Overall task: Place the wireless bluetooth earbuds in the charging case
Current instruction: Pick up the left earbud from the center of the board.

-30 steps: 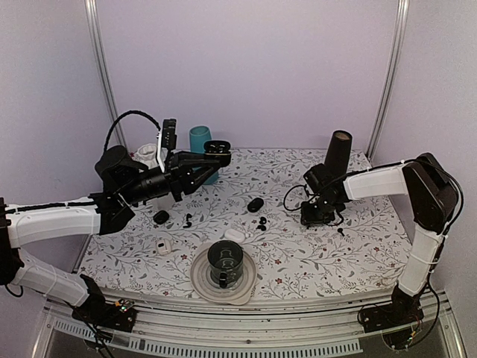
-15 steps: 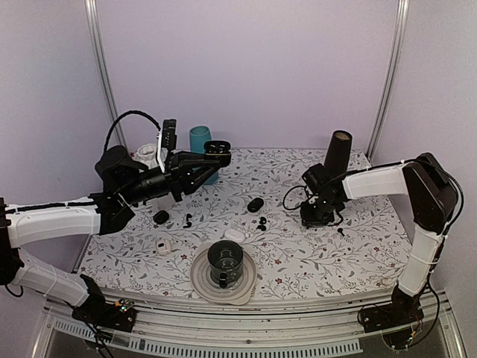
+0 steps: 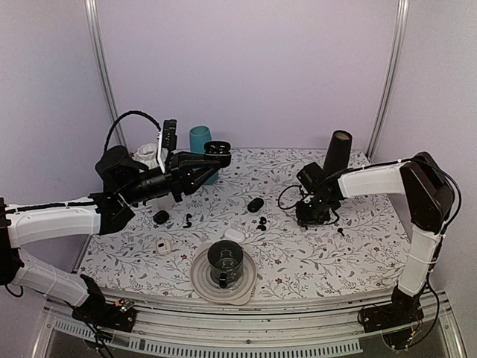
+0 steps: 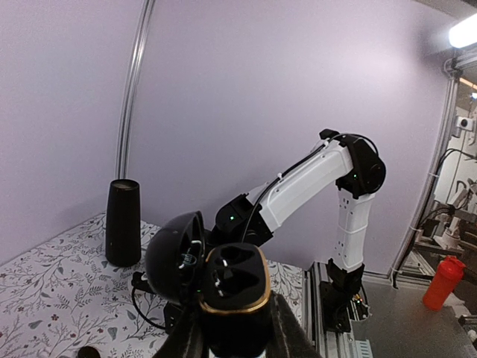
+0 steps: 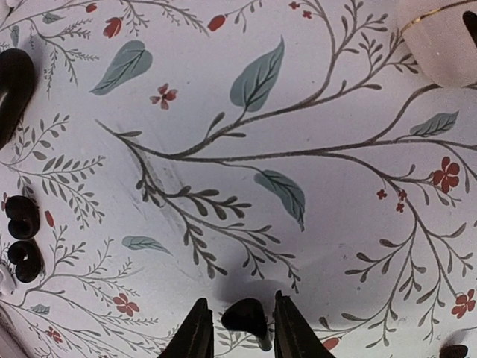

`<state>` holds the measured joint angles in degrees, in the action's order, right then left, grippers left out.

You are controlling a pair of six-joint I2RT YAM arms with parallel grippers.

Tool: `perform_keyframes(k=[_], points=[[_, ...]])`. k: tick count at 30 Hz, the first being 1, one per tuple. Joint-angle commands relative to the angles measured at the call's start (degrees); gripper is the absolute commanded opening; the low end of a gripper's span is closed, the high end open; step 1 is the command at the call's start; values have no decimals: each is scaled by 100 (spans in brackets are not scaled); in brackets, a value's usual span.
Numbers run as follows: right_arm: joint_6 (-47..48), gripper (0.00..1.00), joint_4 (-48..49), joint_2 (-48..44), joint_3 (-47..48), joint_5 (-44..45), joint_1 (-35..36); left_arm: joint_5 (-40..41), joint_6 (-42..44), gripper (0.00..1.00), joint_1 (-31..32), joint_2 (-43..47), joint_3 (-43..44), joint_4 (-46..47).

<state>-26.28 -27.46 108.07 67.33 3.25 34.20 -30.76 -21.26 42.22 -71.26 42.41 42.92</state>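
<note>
My left gripper [image 3: 211, 158] is raised at the back left, shut on a black charging case [image 4: 235, 280] with a gold rim. Its lid [image 4: 175, 257] hangs open and both sockets show empty. My right gripper [image 3: 313, 216] is low over the flowered cloth at the right. In the right wrist view a glossy black earbud [image 5: 244, 315] sits between its fingers, the gripper [image 5: 244, 321] not yet shut on it, the stem against the right finger. Two more earbuds [image 3: 261, 222] lie together mid-table, at the left edge [image 5: 22, 239] of the right wrist view. Another earbud [image 3: 340, 231] lies right of that gripper.
A closed black case [image 3: 255, 204] and a white case [image 3: 234, 235] lie mid-table. A dark cup stands on a plate [image 3: 201, 280] at the front. A tall black cylinder [image 3: 337, 153] stands behind the right arm, a teal cup [image 3: 199, 140] at the back left. Small cases [image 3: 160, 217] lie at the left.
My right gripper has slid a little to the left and its jaws have narrowed round the earbud. The left arm and the case have not moved.
</note>
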Motion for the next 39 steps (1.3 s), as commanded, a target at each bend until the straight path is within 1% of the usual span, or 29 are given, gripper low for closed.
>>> perform_keyframes(k=[1, 12, 14, 29, 38, 39], points=[[90, 29, -207, 100, 146, 254, 26, 18, 43, 0, -78, 35, -38, 67], [464, 30, -221, 277, 144, 89, 76, -11, -10, 0, -78, -44, 5, 112], [504, 30, -263, 327, 369, 110, 99, 0, -10, 0, -73, -54, 10, 110], [651, 29, -540, 416, 448, 383, 177, -9, -71, 0, -69, -86, 69, 94], [627, 20, -478, 450, 430, 328, 175, 4, -80, 0, -68, -96, 66, 77], [620, 18, -470, 458, 433, 312, 177, 8, -80, 0, -65, -90, 65, 71]])
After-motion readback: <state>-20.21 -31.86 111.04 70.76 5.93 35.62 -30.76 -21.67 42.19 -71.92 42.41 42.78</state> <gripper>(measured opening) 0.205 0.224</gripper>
